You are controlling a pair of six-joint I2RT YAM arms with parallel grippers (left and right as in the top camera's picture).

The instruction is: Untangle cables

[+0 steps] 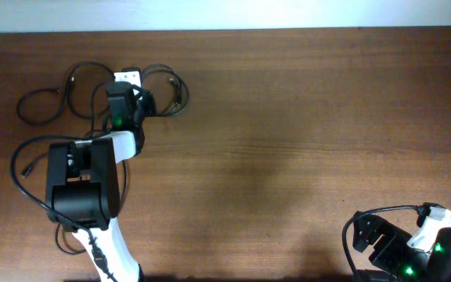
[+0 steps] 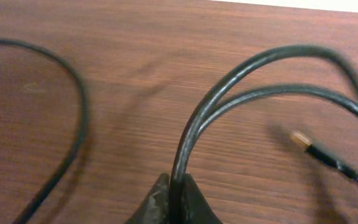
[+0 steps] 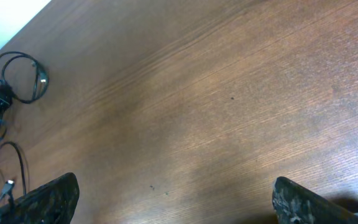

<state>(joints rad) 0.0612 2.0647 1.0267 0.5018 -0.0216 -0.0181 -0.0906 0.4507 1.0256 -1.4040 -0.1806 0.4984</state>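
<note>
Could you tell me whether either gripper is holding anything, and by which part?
The left gripper pinches a black cable mid-cord; the gold-tipped plug nearby lies free. The right gripper is open and holds nothing.

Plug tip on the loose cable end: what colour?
Gold plug tip on a black cable; best in left wrist view.

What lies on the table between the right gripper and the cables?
Nothing but bare wooden table. The right wrist view shows it between the open right gripper and the cables, and the overhead view agrees.
</note>
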